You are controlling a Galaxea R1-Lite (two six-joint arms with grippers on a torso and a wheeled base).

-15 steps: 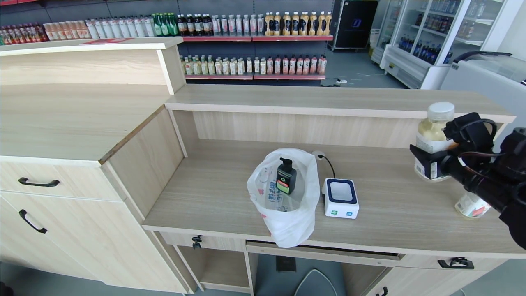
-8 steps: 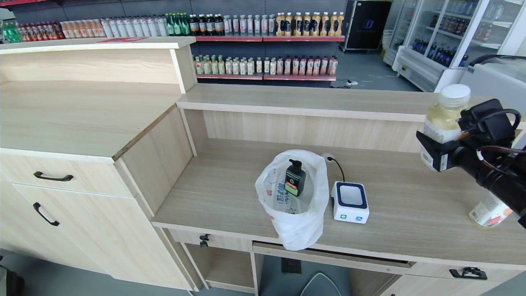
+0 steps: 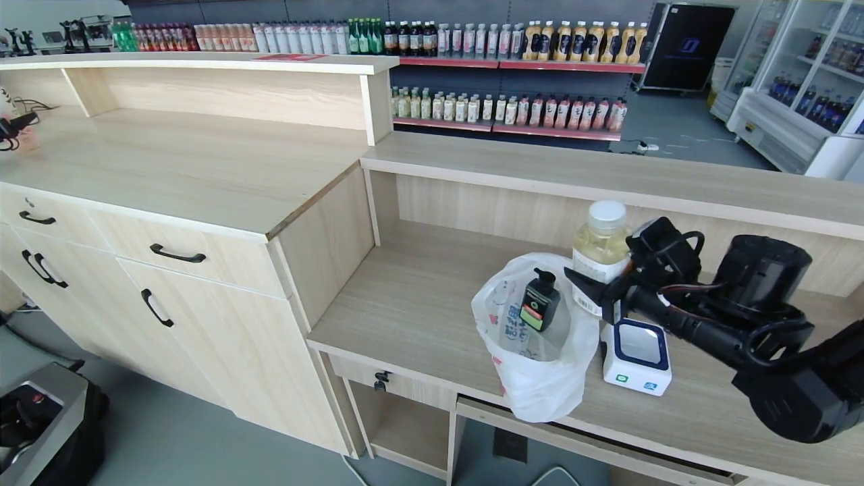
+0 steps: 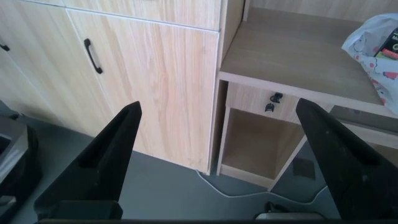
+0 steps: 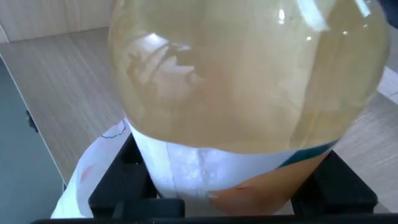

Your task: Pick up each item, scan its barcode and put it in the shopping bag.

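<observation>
Over desk point(image 3: 418, 297), just above scanner point(image 3: 636, 346): right fingers point(image 3: 586, 286) clamped on juice bottle point(image 3: 599, 246), upright, bag point(image 3: 533, 378) beside. Scan step in hand; next, likely lower barcode side toward scanner window. Left fingers point(image 4: 93, 168) spread wide, empty, well apart.

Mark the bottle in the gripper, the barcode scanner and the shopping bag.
bottle point(image 3: 599, 251), head view, on its pale yellow body below the cap.
barcode scanner point(image 3: 638, 344), head view, on its top window.
shopping bag point(image 3: 540, 386), head view, on its front wall.
</observation>
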